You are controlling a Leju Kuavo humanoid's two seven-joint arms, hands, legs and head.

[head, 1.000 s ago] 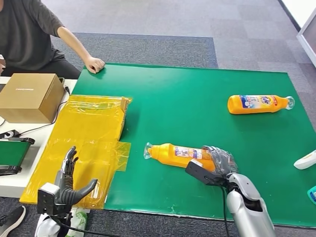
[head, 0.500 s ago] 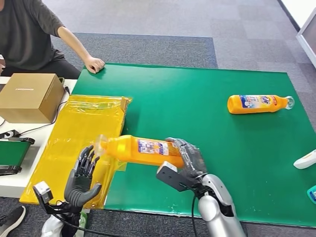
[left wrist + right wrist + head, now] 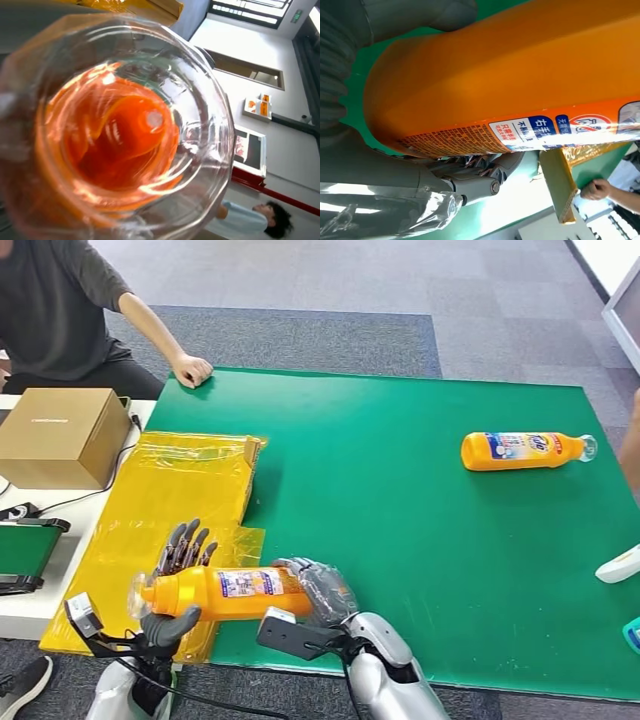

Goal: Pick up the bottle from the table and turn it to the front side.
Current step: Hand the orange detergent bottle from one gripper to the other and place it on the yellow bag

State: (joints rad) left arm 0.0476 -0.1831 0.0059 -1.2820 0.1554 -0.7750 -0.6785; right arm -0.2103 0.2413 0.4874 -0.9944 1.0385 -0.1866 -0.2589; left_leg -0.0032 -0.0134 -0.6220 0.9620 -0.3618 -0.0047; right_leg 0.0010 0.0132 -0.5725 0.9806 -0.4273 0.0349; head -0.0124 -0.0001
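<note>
Now, left hand (image 3: 175,585): my fingers spread beneath the cap end, ready to take it, not gripping yet.
Right hand (image 3: 321,592): clenched around the orange bottle (image 3: 226,593) base, holding it level above the tabletop (image 3: 392,490) edge for turning.
Far bottle (image 3: 524,450): lying untouched.

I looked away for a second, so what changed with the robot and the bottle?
The right hand lifted the orange bottle off the green mat and carried it leftward; its cap end now lies against the raised left hand. The second bottle, the cardboard box and the yellow bags stayed put.
</note>
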